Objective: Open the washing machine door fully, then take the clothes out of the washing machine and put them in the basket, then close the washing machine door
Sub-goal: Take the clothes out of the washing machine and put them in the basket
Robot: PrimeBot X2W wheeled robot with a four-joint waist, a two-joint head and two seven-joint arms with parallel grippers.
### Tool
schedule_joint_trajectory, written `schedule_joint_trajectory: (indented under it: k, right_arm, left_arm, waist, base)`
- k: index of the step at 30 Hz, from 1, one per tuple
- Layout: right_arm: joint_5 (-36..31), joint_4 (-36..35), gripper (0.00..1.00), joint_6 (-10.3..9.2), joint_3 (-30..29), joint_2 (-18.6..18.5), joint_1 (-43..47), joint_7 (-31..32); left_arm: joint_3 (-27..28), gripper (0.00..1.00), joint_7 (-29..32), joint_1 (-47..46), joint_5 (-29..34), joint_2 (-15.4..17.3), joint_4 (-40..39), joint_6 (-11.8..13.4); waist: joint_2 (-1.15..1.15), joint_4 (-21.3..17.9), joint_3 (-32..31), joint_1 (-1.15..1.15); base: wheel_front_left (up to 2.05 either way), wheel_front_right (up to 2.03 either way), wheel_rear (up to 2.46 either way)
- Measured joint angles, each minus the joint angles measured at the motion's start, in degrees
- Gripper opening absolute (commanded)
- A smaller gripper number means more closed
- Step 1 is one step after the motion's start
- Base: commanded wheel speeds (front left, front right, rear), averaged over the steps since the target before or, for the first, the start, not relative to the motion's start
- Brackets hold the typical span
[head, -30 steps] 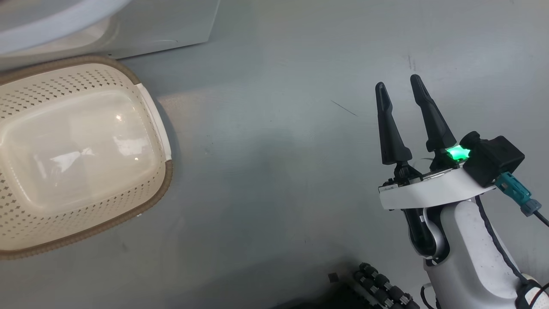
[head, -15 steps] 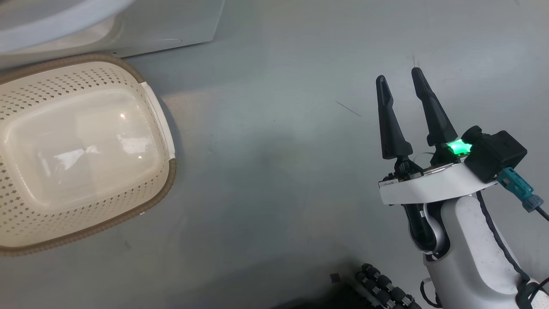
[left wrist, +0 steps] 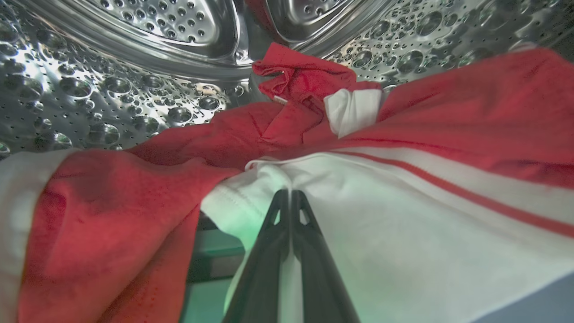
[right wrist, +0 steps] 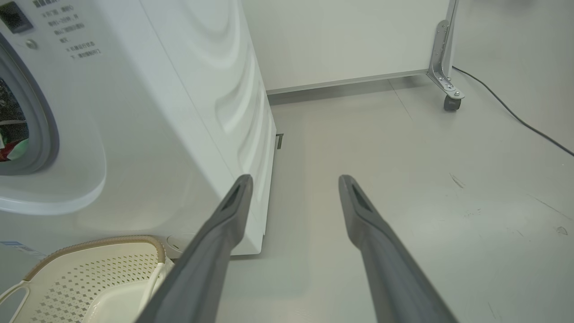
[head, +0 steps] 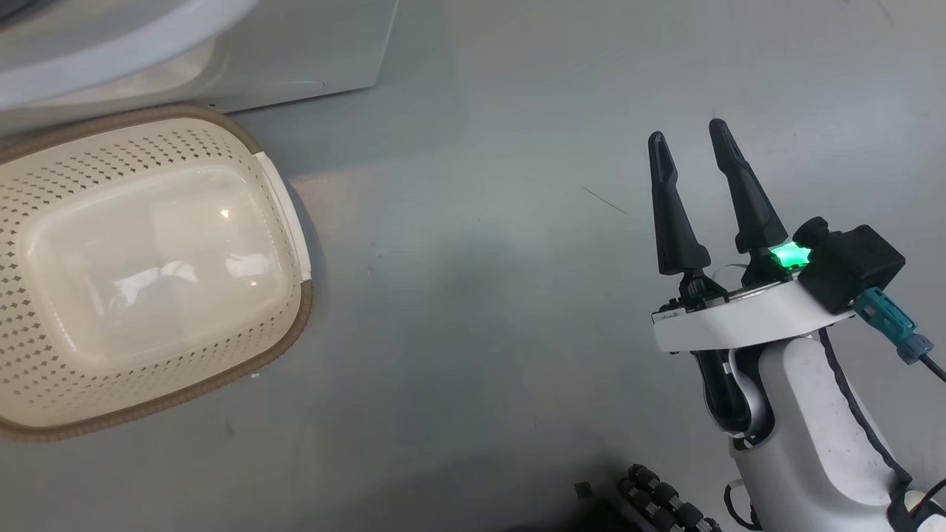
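Now our left pincer [left wrist: 289,194] sits clamped on the clothes [left wrist: 403,211] inside the washing machine [left wrist: 134,103], at a white fold; our right pincer [head: 686,131] holds its fingers apart above the floor [head: 473,258], right of the basket [head: 290,325].

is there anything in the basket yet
No, the basket has a bare, glossy bottom with nothing lying in it.
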Motion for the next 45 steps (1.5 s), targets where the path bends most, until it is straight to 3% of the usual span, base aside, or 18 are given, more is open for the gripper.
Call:
schedule_joint_trajectory:
  k: [19,30,45]
  right_arm:
    - [-2.24,2.81,1.0,0.1,-1.89,-0.02,0.15,0.0]
    - [-3.52,4.36,1.0,1.09,-3.64,-0.07,1.84,0.0]
    - [-4.2,6.46,1.0,2.07,-5.91,-0.08,4.36,0.0]
  left_arm:
    - [-1.29,0.0,-11.15,5.36,-2.98,-5.55,3.68,-0.23]
    - [-3.72,0.0,-15.23,10.16,-6.13,-8.91,3.86,-0.48]
    - [-9.11,0.0,-20.3,18.39,-9.57,-10.46,-0.26,-0.48]
  waist:
    - [0.0,3.2,-6.77,0.0]
    - [0.0,6.67,-11.77,0.0]
    - [0.0,12.15,-19.22,0.0]
  base:
    - [0.0,0.0,0.0]
    - [0.0,0.0,0.0]
    - [0.0,0.0,0.0]
